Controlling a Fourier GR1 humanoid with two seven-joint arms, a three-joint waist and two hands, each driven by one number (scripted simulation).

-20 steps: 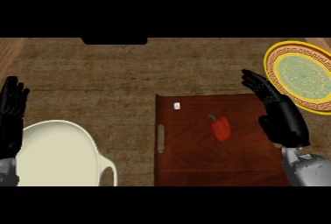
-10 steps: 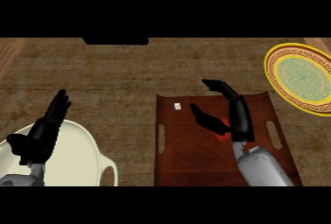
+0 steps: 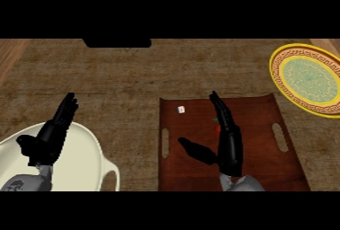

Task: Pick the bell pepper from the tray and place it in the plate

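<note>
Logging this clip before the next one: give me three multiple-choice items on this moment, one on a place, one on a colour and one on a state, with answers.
1. Where is the plate?
A. at the counter's upper right, off the tray
B. in the middle of the tray
C. at the counter's lower left

2. What colour is the part of the bell pepper that shows?
A. green
B. yellow
C. red

3. How is the right hand?
A. curled shut round the bell pepper
B. open, fingers straight, over the tray
C. lying flat on the plate

Answers:
1 A: the plate lies beyond the tray's far right corner.
2 C: a red sliver shows beside the fingers.
3 B: the fingers point straight ahead with the thumb spread to the side.
</note>
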